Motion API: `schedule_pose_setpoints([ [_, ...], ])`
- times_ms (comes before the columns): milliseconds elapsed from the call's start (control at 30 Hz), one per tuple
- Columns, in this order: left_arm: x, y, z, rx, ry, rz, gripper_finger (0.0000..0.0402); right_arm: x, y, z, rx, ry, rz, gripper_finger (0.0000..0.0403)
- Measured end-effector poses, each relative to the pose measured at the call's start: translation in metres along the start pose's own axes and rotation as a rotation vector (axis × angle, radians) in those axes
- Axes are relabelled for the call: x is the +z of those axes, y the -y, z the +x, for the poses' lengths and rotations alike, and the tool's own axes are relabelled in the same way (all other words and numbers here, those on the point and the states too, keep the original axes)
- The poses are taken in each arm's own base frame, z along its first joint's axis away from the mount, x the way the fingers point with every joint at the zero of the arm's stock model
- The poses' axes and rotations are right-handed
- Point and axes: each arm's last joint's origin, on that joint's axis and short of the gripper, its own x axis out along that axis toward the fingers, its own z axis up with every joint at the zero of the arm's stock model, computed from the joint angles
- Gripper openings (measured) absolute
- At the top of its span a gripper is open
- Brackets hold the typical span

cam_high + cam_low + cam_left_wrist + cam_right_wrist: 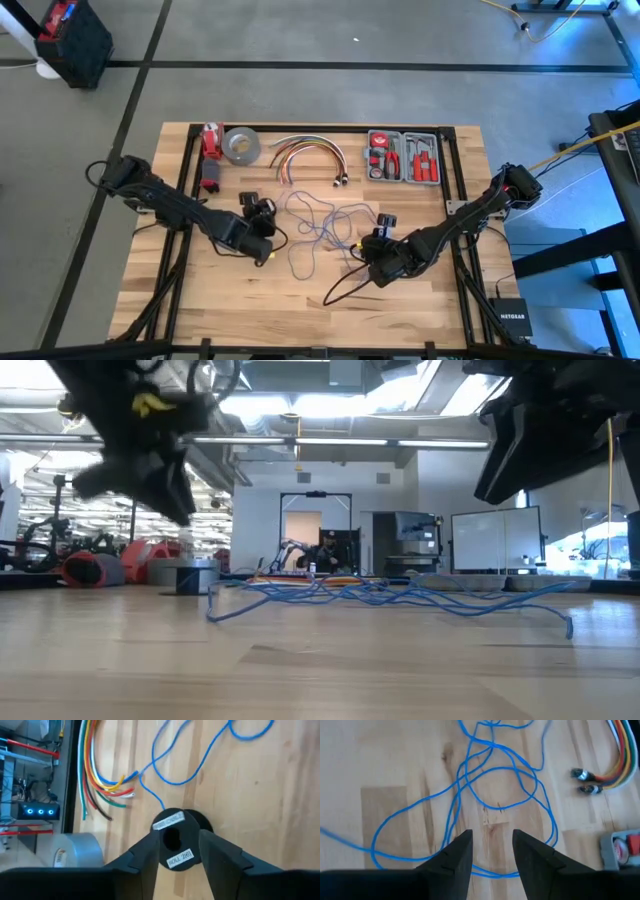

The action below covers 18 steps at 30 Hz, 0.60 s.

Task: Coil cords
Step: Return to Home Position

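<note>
The thin blue cord (312,225) lies on the wooden table (200,300) in loose, tangled loops between my two grippers; the low view shows the cord (380,595) partly arching off the wood. One end (150,792) runs to a black round piece with white labels (175,822) on the table. My left gripper (258,210) is open, its fingers (145,855) above that piece, clear of it. My right gripper (380,228) hangs open over the loops (495,785), its fingers (462,852) clear of the cord.
At the far side lie an arched bundle of orange, red and white cables (305,150) with metal tips (585,781), a grey tape roll (240,146), a red tool (210,140) and an open tool case (403,157). Bare wood lies toward the near edge (300,320).
</note>
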Motion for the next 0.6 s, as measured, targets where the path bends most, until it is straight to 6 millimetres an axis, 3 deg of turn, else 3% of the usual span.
schedule_pose_setpoints([
  [133,0.013,-0.005,-0.018,-0.013,0.023,-0.013,0.0128,0.002,-0.002,-0.008,0.064,0.033,-0.095,0.0143],
  [233,0.021,-0.013,-0.027,-0.036,0.096,-0.006,0.0118,0.008,0.009,-0.023,0.057,0.105,-0.161,0.0143],
  [400,0.02,-0.047,-0.03,-0.128,0.268,-0.085,0.0078,0.02,0.055,-0.044,0.031,0.226,-0.14,0.0142],
  [600,-0.01,-0.096,-0.028,-0.26,0.564,-0.265,0.0022,0.007,0.122,-0.051,0.248,0.452,-0.037,0.0103],
])
